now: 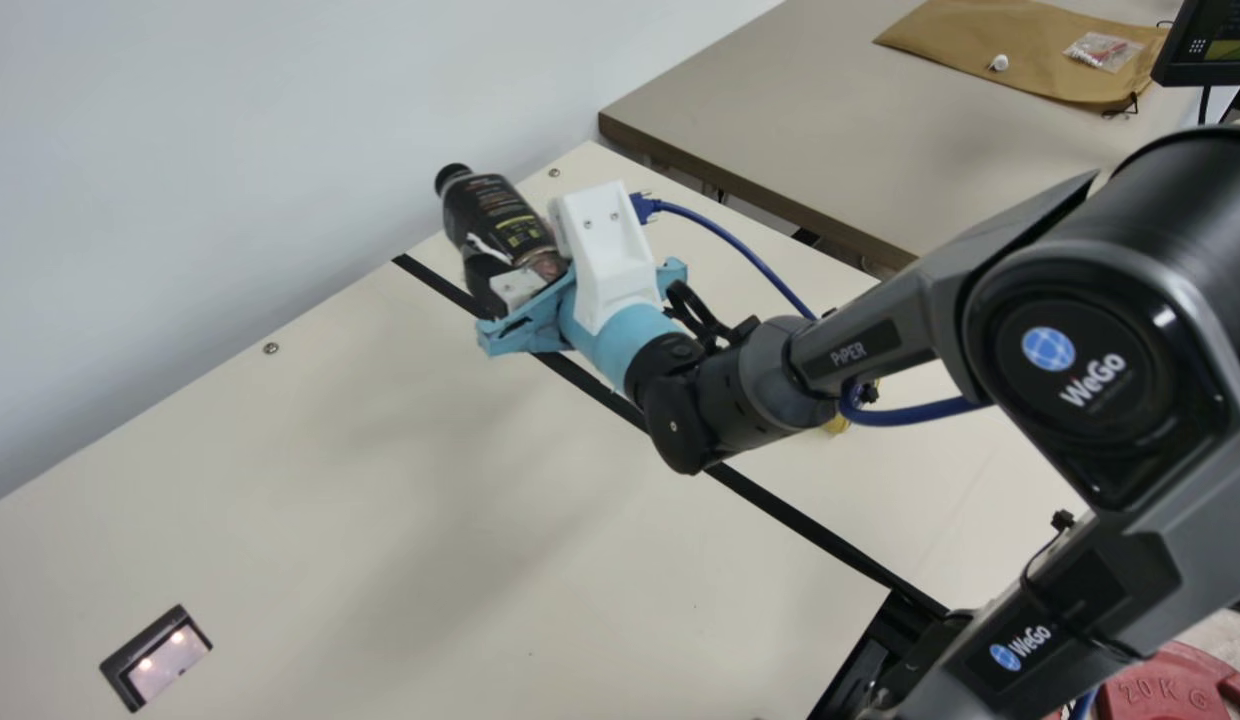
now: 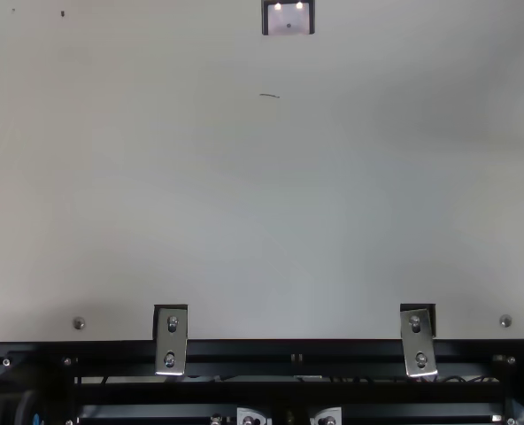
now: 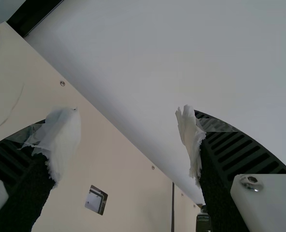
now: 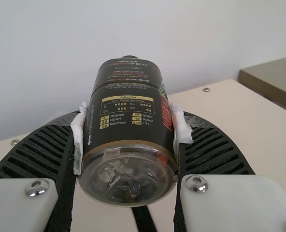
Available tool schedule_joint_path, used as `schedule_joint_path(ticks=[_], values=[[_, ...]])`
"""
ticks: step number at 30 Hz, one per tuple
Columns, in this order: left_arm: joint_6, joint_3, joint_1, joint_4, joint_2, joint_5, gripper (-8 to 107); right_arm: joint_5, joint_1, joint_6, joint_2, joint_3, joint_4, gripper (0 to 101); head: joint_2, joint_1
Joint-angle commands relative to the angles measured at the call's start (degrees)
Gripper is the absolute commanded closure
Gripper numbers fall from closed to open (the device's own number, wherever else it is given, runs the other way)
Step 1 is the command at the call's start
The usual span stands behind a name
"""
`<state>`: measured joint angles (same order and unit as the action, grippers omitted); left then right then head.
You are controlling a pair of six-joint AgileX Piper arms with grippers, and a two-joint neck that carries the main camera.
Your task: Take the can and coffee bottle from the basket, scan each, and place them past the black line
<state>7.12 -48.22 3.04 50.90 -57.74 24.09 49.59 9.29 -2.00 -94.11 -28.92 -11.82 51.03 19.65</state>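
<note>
The dark coffee bottle is held tilted above the table near the far end of the black line, with my right gripper shut on it. In the right wrist view the bottle sits between both padded fingers of my right gripper, its clear base towards the camera. My left gripper stands open with nothing between its fingers. A small scanner with two lights lies on the table; the top view shows the scanner at its upper edge.
A small yellow thing peeks out from behind the right arm, mostly hidden. The white wall borders the cream table. A second table beyond carries a brown envelope and a monitor.
</note>
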Motion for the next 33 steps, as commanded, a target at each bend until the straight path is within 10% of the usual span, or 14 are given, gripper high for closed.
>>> schedule_joint_path(ticks=[1,26,27,28,29,33], values=[[0.0,0.0,0.0,0.0,0.0,0.0,9,0.9,2.4,0.3,-0.8,0.0,1.1,101,1.0,2.1],[0.0,0.0,0.0,0.0,0.0,0.0,9,4.6,16.3,-7.1,-13.9,-0.7,8.2,101,1.0,2.1],[0.0,0.0,0.0,0.0,0.0,0.0,9,4.6,16.6,-7.3,-14.1,-0.6,8.1,89,1.0,2.1],[0.0,0.0,0.0,0.0,0.0,0.0,9,4.5,16.8,-7.5,-14.1,-0.5,8.0,34,1.0,2.1],[0.0,0.0,0.0,0.0,0.0,0.0,9,4.5,16.9,-7.7,-14.1,-0.4,7.9,0,1.0,2.1],[0.0,0.0,0.0,0.0,0.0,0.0,9,3.9,17.2,-7.6,-12.7,-0.3,7.9,0,1.0,2.1]])
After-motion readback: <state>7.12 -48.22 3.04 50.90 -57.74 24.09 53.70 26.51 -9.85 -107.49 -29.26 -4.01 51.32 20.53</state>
